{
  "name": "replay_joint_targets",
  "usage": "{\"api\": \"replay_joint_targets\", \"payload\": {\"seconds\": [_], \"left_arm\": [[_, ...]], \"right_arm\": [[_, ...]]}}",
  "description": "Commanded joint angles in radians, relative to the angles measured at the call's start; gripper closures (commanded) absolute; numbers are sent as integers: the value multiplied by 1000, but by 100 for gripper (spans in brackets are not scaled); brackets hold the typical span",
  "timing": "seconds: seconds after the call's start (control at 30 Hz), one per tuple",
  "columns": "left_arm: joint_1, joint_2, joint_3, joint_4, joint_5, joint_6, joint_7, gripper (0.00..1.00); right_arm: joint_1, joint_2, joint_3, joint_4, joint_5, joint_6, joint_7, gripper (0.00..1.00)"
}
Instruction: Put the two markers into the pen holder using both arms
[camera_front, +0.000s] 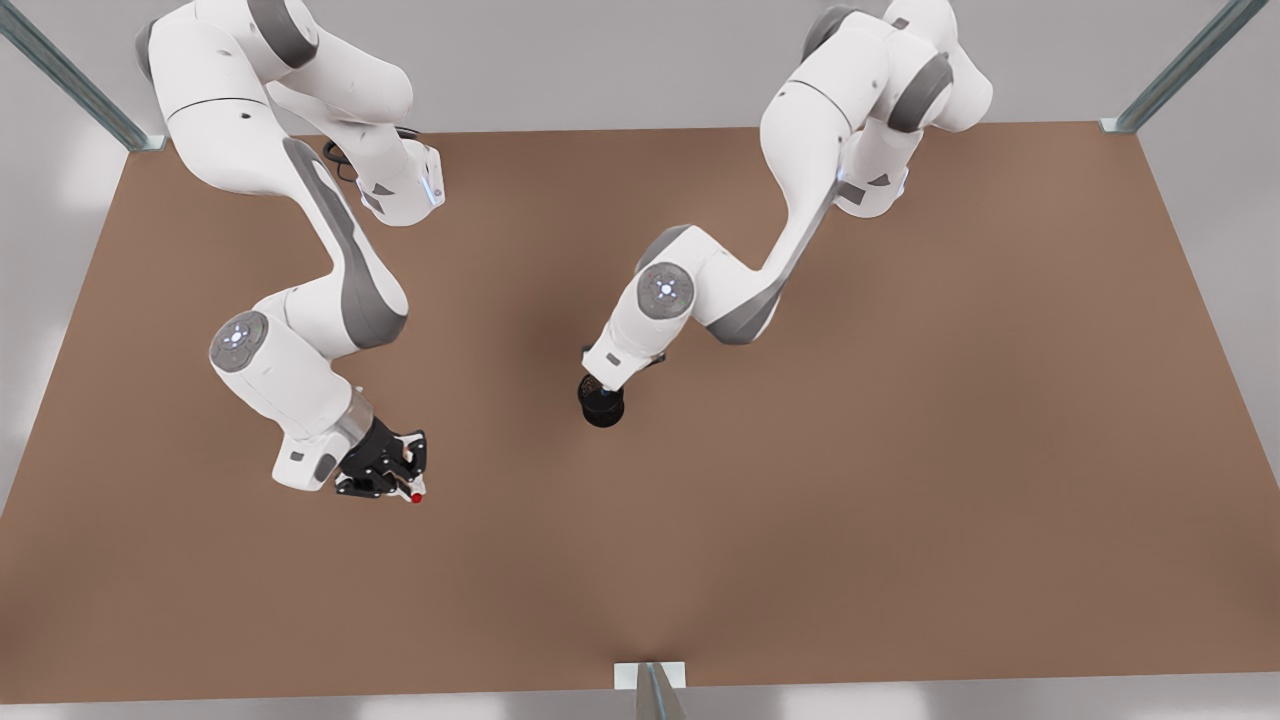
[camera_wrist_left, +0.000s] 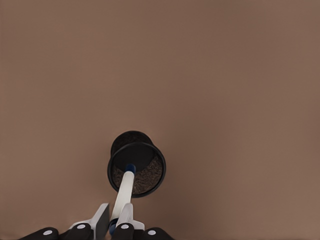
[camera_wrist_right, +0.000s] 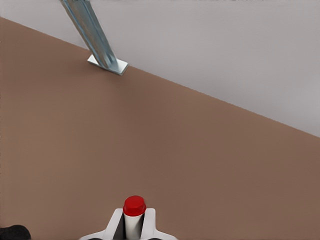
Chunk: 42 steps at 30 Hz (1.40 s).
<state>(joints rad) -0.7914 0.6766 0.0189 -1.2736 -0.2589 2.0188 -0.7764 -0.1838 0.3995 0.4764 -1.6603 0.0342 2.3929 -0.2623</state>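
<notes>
We see the wide brown table (camera_front: 900, 450), and near its centre the small black mesh pen holder (camera_front: 601, 403). Our left gripper (camera_wrist_left: 116, 220) hangs right above this cup and pinches the white marker with dark blue ends (camera_wrist_left: 124, 192); its tip already points into the mouth, we think for a straight drop. At about nine o'clock from the cup, well apart, our right gripper (camera_front: 400, 478) clamps the white marker with red cap (camera_wrist_right: 134, 206) and waits.

blue marker (camera_wrist_left: 125, 187) tip inside black mesh pen holder (camera_wrist_left: 159, 176), red marker (camera_wrist_right: 134, 212) held aloft
</notes>
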Motion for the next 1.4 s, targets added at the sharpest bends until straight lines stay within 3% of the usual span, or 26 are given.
{"api": "replay_joint_targets", "payload": {"seconds": [0.0, 0.03, 0.07, 0.1, 0.23, 0.33, 0.43, 0.53, 0.73, 0.93, 1.03, 1.37], "left_arm": [[-2, 6, 0, 0, -7, 8, -164, 77], [-5, 9, -2, 0, -5, 6, -158, 17], [0, 8, -2, 0, -7, 4, -144, 0], [12, 3, -2, 0, -11, -3, -123, 0], [253, -68, -7, 7, -36, -353, 252, 0], [434, -146, 1, 8, 87, -568, 434, 0], [567, -327, 3, 8, 222, -628, 631, 0], [675, -440, -34, -12, 248, -626, 767, 0], [678, -416, -36, -7, 265, -634, 769, 0], [672, -385, -39, -9, 300, -624, 827, 0], [675, -371, -39, -7, 294, -624, 824, 0], [678, -355, -39, -9, 291, -624, 822, 0]], "right_arm": [[0, -1, 2, 1, -13, 15, 44, 79], [0, -1, 2, 1, -13, 15, 43, 79], [0, -1, 2, 1, -13, 15, 43, 79], [0, -1, 2, 1, -13, 15, 43, 79], [1, 2, 4, 1, -14, 19, 43, 79], [-8, 1, 71, -1, -13, 58, 43, 79], [3, 45, 183, -1, -13, 222, 98, 79], [76, 101, 209, -2, -14, 385, 141, 79], [173, 108, 211, -47, -16, 572, 186, 79], [168, 93, 274, -240, -13, 885, 199, 79], [165, 6, 278, -329, -13, 907, 261, 79], [164, 41, 263, -388, -22, 1020, 247, 79]]}}
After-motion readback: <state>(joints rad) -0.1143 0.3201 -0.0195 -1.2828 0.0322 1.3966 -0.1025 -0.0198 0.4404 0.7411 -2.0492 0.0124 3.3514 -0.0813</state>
